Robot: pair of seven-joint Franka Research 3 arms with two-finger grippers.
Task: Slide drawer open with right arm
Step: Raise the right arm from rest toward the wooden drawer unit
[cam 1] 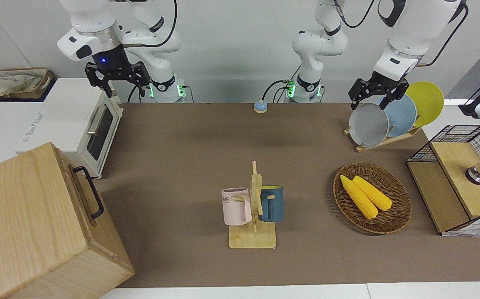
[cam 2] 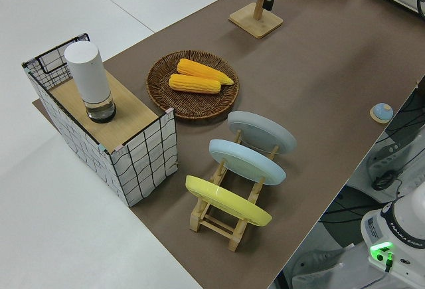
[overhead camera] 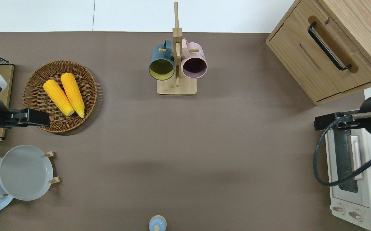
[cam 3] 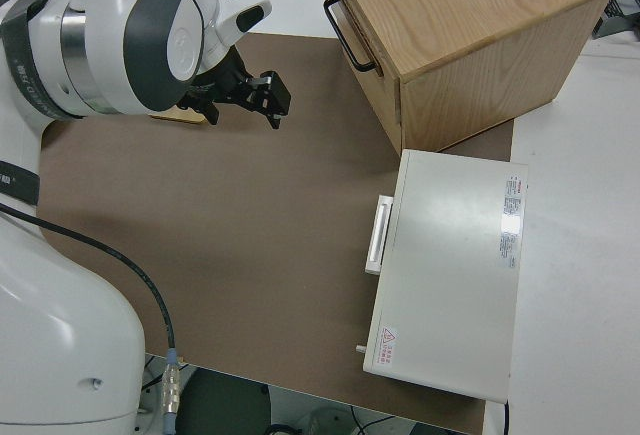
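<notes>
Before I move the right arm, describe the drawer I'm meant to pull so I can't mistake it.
Find the big pale wooden box at the right arm's end of the table, farther from the robots than the white toaster oven. The drawer is the wide shallow panel on its front. Only it carries a black bar handle; the oven's handle is pale.

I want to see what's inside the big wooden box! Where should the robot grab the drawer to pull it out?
Grab the black bar handle on the front of the drawer. It stands off the wood, leaving a gap for fingers. The right claw looks open, so it could probably come at the drawer's front, close across the middle of the bar, then pull straight away from the box.
</notes>
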